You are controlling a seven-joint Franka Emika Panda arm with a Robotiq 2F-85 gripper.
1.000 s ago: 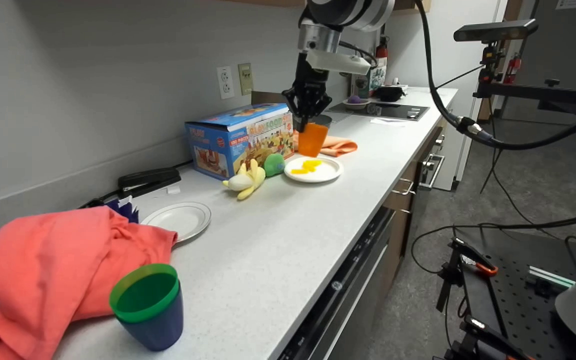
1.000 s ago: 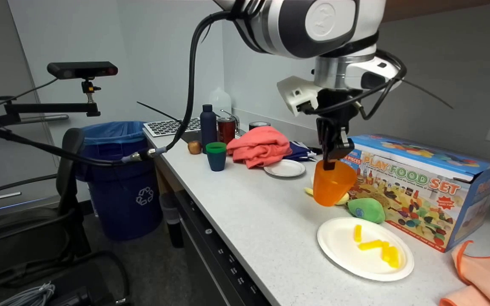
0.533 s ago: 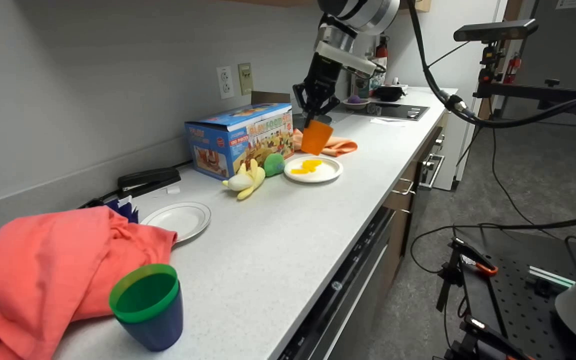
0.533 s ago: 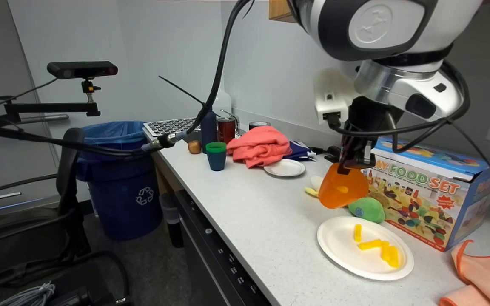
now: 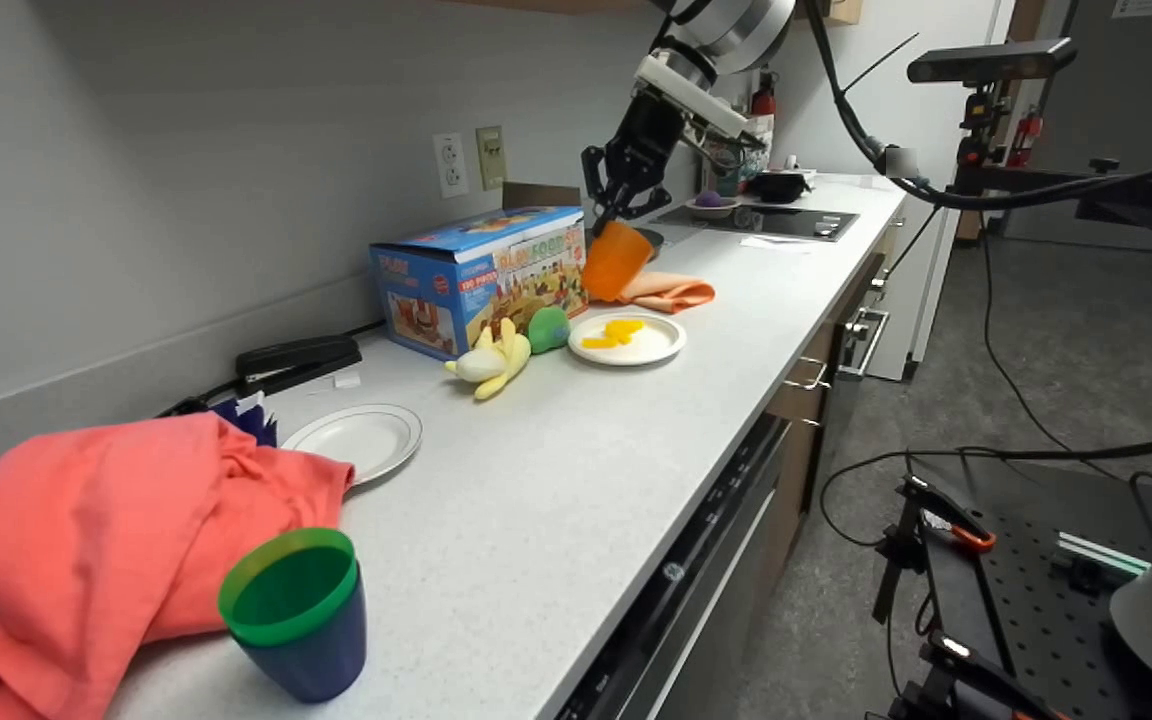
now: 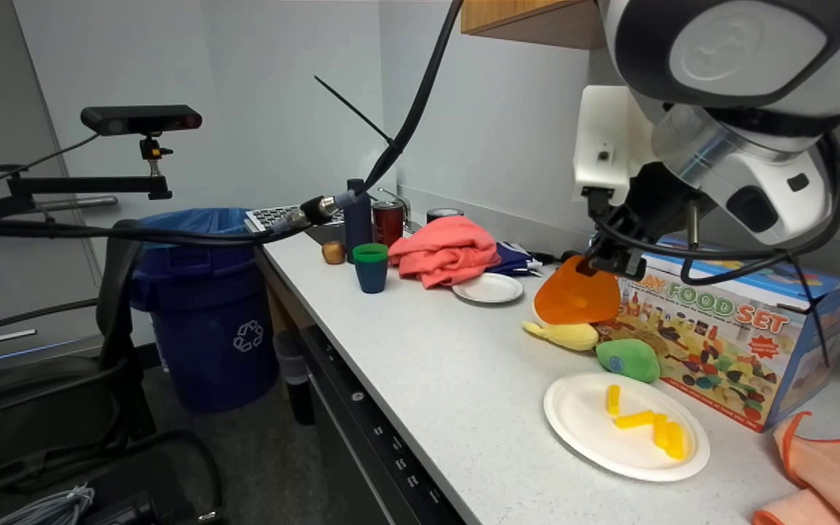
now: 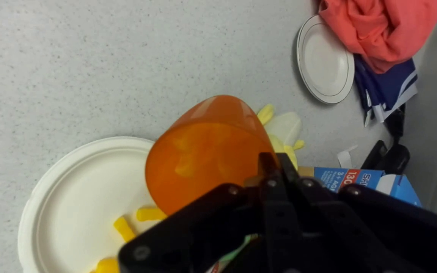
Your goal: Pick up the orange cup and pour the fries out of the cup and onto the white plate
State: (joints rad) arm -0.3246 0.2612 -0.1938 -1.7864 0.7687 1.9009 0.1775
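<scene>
The orange cup [image 5: 618, 262] is held tilted above the counter, near the box; it also shows in an exterior view [image 6: 573, 295] and the wrist view [image 7: 211, 113]. My gripper [image 6: 589, 267] is shut on the cup's wall near the rim; its fingertips pinch it in the wrist view [image 7: 277, 157]. Faint yellow patches show in or through the cup; I cannot tell whether fries are inside. The white plate [image 6: 573, 419] lies on the counter, below and to one side of the cup. Several yellow fries [image 6: 635, 420] lie on it.
The food set box [image 6: 719, 328] stands against the wall. A peeled toy banana [image 5: 498, 362] and a green toy [image 6: 628, 359] lie before it. A plain white plate [image 5: 361, 440], coral cloth [image 6: 443, 251], green cup [image 5: 296, 600] and peach cloth [image 6: 839, 470] are also on the counter.
My arm's wrist has tilted and the gripper has lifted the orange cup slightly, turning it. The toy banana shows more fully below the cup. The fries on the plate look the same.
</scene>
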